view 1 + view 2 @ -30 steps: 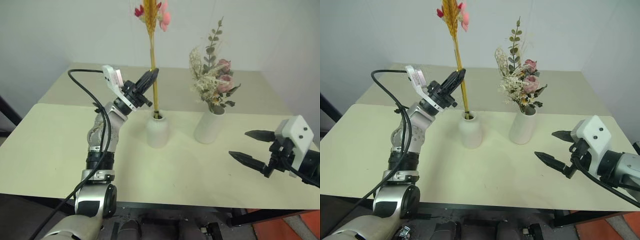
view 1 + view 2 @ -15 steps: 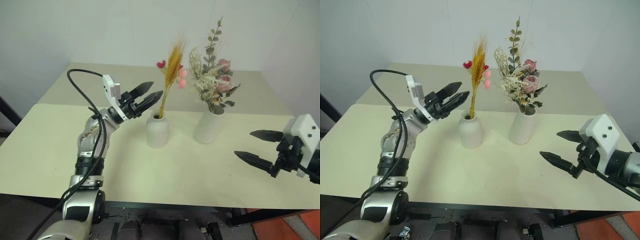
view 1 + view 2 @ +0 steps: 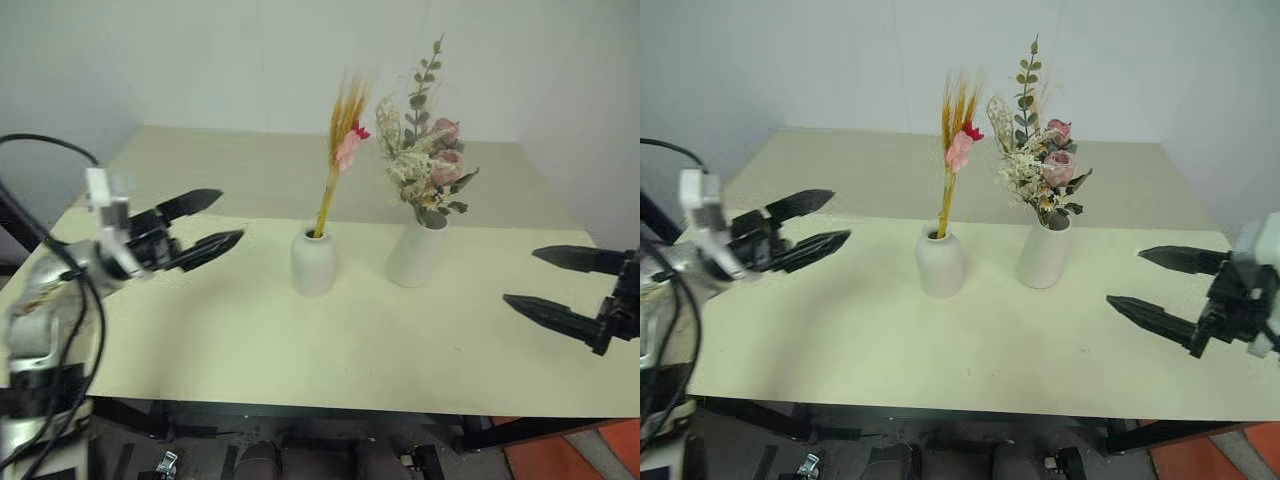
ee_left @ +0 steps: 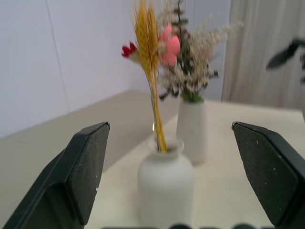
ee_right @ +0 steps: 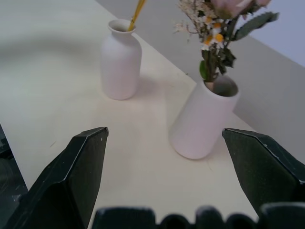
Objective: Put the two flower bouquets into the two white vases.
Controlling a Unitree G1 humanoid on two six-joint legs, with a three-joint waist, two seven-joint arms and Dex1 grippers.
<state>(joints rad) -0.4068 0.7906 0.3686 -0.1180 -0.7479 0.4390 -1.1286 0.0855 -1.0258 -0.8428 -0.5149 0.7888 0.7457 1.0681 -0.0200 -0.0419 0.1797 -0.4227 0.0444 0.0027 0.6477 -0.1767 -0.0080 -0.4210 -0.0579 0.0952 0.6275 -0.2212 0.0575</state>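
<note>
From the head cameras I see both bouquets seated: the wheat bouquet leans in the short bottle vase, its thin stem resting on the narrow neck, and the rose bouquet stands in the cylinder vase just beside it on the worktop. My left hand hovers well apart to the left, fingers wide and empty; my right hand hangs wide and empty too.

In the left wrist view, the bottle vase sits between the spread fingers, untouched.

In the right wrist view, both vases stand upright ahead of the parted fingers. I judge the task done.
</note>
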